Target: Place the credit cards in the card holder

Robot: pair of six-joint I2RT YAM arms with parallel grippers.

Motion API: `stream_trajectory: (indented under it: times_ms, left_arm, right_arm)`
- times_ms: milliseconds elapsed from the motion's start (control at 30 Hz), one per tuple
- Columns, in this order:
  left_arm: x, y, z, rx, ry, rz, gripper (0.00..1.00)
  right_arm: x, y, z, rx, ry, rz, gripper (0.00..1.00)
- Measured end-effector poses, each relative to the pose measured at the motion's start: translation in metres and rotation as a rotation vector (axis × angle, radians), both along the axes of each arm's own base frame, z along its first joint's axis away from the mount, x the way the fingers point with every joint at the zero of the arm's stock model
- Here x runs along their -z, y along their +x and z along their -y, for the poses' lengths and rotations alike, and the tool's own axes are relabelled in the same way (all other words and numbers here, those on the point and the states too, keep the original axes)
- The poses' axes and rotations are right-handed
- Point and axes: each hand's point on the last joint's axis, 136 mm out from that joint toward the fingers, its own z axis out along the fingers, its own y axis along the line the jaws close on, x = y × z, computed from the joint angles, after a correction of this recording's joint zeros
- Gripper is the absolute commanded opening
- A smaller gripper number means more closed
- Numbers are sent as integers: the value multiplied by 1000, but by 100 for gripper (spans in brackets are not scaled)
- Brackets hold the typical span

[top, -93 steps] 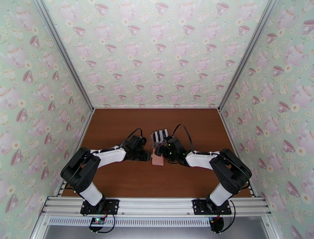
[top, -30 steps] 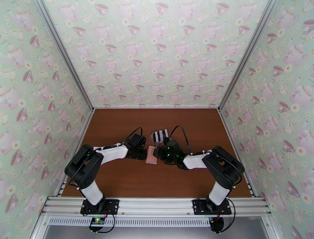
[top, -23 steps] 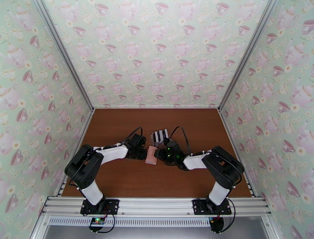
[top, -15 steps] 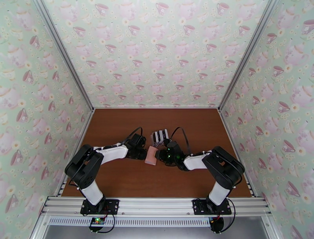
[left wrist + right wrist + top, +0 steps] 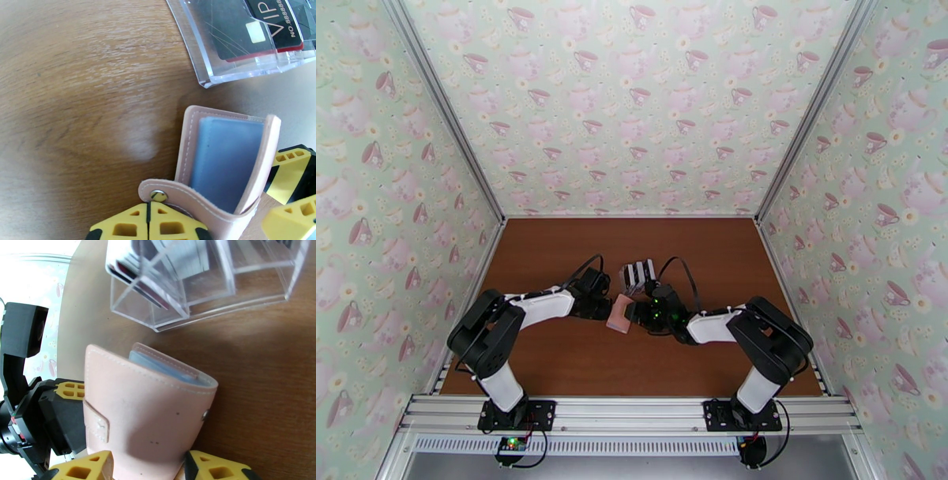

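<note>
One pink card holder (image 5: 618, 314) sits mid-bench, folded end toward the near side and open end gaping toward the back, so you get a good look at the pale blue-grey pockets (image 5: 225, 158) inside. Its snap tab (image 5: 159, 194) curls round the outside.

The credit cards (image 5: 256, 27) are parked just behind it in a clear slotted card rack (image 5: 221, 291), near the card holder but not touching it. The front one's black with "VIP" and a gold chip on it, and there's a red edge peeking out behind.

The left gripper (image 5: 149, 211) is at the card holder's left side, jaws pressed fully together, tips right up against that snap tab. Can't tell if any leather's actually pinched, tbh.

The right gripper (image 5: 148, 468) is on the other side, jaws roughly half open, with one yellow fingertip (image 5: 89, 467) on either side of the folded end, snug against it. Squeezing or just straddling? No idea from these angles.

Everything's on a brown wood-grain bench (image 5: 553, 355), boxed in by teacup-wallpaper walls (image 5: 632, 103).
</note>
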Motion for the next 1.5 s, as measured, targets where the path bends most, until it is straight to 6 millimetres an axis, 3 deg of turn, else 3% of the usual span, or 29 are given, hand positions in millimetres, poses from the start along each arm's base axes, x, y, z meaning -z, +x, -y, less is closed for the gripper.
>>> stream_trajectory:
  times_ms: [300,600,1233,1400,1500]
  left_arm:
    - [2,-1,1,-3,-5,3,4]
    - [4,-2,2,-26,-1,13,5]
    - [5,-2,3,-71,-17,31,4]
    - [5,-2,3,-71,-20,38,6]
    - [4,-2,3,-69,-26,52,19]
  right_arm:
    - [-4,0,-5,21,3,13,66]
    - [-6,5,-11,40,34,28,68]
    - [-4,11,-10,83,119,91,48]
    - [-7,11,-9,86,124,93,61]
    - [-10,5,-6,74,96,85,68]
